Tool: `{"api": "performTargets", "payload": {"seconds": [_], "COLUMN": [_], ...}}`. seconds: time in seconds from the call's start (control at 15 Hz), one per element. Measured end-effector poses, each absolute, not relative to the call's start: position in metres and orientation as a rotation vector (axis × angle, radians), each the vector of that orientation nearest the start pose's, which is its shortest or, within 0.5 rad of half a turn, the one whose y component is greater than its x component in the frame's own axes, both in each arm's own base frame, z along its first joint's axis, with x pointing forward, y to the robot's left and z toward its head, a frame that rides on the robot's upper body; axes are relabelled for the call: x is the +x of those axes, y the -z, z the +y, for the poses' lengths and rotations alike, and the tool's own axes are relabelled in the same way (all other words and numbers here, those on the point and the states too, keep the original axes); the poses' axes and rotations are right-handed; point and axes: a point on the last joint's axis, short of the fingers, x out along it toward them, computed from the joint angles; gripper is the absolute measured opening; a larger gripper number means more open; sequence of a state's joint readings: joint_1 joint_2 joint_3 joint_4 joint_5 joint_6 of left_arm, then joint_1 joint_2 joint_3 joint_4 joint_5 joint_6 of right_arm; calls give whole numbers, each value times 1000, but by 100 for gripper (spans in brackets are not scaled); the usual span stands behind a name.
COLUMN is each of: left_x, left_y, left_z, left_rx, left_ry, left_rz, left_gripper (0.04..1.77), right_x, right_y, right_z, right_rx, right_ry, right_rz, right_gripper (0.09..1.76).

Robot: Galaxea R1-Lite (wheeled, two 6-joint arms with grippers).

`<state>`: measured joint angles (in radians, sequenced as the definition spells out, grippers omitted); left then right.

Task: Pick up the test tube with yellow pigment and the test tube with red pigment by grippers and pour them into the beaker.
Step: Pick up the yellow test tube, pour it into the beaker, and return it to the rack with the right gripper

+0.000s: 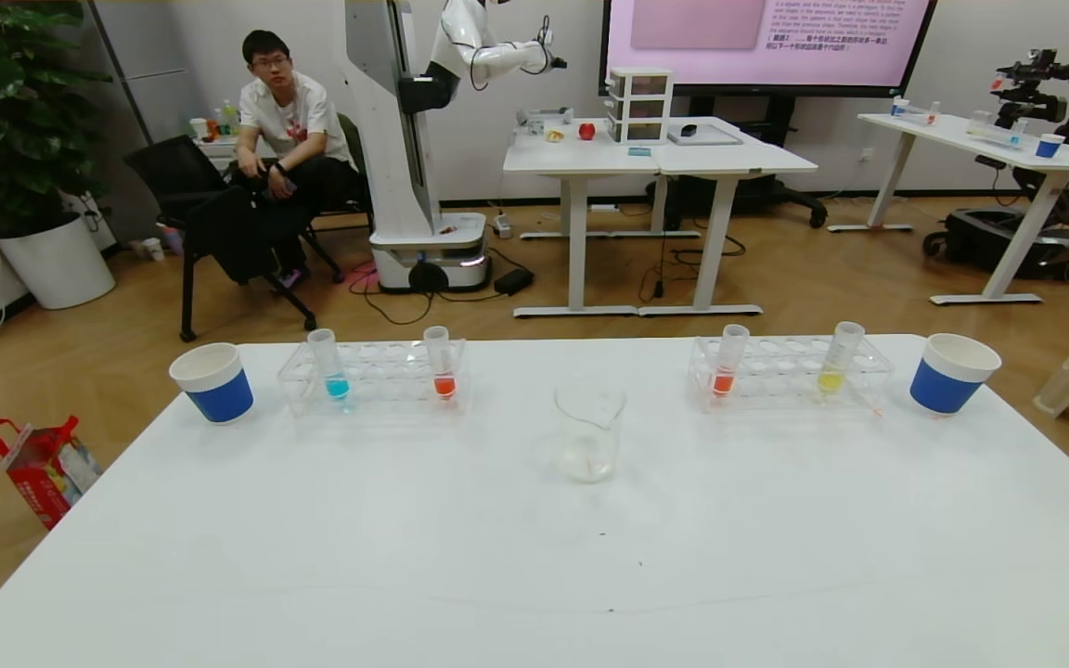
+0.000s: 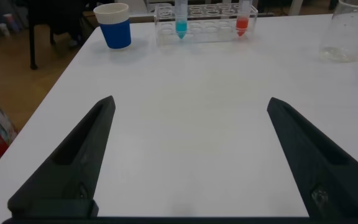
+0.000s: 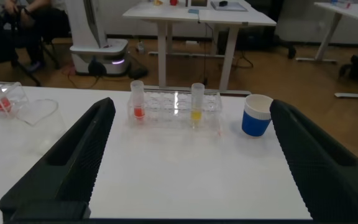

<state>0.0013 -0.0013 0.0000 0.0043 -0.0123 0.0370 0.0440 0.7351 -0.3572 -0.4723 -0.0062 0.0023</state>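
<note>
Both arms sit low over the near side of the white counter (image 1: pixel 534 575), outside the head view. The left end effector (image 2: pixel 188 124) has its fingers spread wide with nothing between them, above bare counter. The right end effector (image 3: pixel 191 127) is likewise spread wide and holds nothing.

The beaker (image 1: pixel 588 433) stands upright at the counter's centre, apart from both racks. In the right rack (image 1: pixel 790 374), at the far right, the test tube with yellow pigment (image 1: pixel 839 358) stands upright toward the outer end, and the test tube with red pigment (image 1: pixel 728 361) stands upright at the inner end. The left rack (image 1: pixel 375 376) carries a blue-liquid tube (image 1: pixel 328 365) and another orange-red tube (image 1: pixel 440 363). A blue-and-white cup (image 1: pixel 212 381) stands just outside the left rack; a second cup (image 1: pixel 952 373) stands just outside the right rack.
</note>
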Motion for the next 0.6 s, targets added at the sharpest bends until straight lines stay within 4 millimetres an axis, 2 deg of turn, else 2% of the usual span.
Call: {"api": "performTargets", "payload": {"seconds": [0.13,0.27,0.4,0.6], "left_x": [-23,-23,-23,-23], "left_y": [-75,-75,-75,-75], "left_z": [0,0,0,0], "left_rx": [36,37,37,37], "left_ry": [11,11,11,11], "left_rz": [2,2,2,3], "left_gripper": [171,171,171,171], "right_x": [115,160,198,239], "right_y": [-227,-226,-214,-190], "right_z": [5,8,9,6], "right_rx": [5,5,6,9], "right_ry": [-46,-61,-86,-99], "right_rz": [-72,-47,-12,14], "right_gripper": [174,174,174,174]}}
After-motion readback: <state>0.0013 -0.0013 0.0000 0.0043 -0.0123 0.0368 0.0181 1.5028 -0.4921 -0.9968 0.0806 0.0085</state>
